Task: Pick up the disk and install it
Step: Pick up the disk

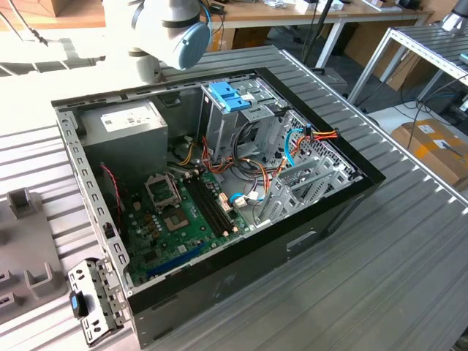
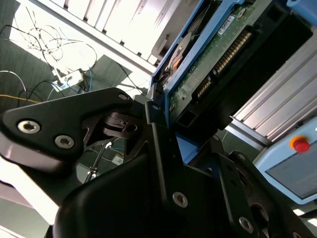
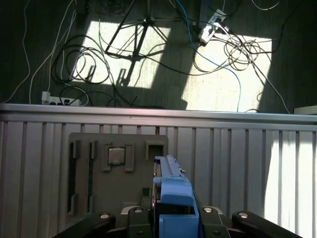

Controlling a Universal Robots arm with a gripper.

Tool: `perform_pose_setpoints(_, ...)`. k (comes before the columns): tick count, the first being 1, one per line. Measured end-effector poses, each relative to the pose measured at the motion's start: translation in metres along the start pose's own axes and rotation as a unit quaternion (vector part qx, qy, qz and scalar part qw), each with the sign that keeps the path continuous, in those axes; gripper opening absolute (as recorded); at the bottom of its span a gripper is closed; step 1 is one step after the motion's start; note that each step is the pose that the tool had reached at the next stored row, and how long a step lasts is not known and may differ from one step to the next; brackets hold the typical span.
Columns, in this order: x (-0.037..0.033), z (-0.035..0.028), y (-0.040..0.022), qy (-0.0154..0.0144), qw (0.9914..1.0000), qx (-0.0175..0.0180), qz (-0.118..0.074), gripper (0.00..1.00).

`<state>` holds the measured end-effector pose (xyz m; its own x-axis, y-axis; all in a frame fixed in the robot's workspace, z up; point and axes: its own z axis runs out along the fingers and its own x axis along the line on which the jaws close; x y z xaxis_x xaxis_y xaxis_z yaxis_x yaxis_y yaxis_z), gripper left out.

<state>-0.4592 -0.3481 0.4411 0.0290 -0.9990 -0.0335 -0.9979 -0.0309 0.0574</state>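
Carry step: gripper (image 3: 171, 214) jaws clamped on disk (image 3: 174, 191) over tray (image 3: 114, 168) on table (image 3: 247, 163), not yet in case (image 1: 256, 270); seating likely needs rail alignment.

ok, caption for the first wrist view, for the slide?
Gripper holding the blue-railed disk edge-on over a grey fixture tray with a processor chip, on the slatted table.

Ribbed metal tabletop (image 1: 409, 278); sunlit dark floor (image 3: 218, 89), tangled cables (image 3: 241, 49).

The arm (image 1: 174, 31) reaches in at the exterior view's top; its gripper (image 3: 172, 214) clamps the disk (image 3: 173, 191).
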Motion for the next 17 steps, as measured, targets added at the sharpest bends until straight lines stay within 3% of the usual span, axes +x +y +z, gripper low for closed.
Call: perform_pose_setpoints(17,-0.0004,-0.0111,0.0006,-0.0002,1.00000,0.0000,0.000,0.37)
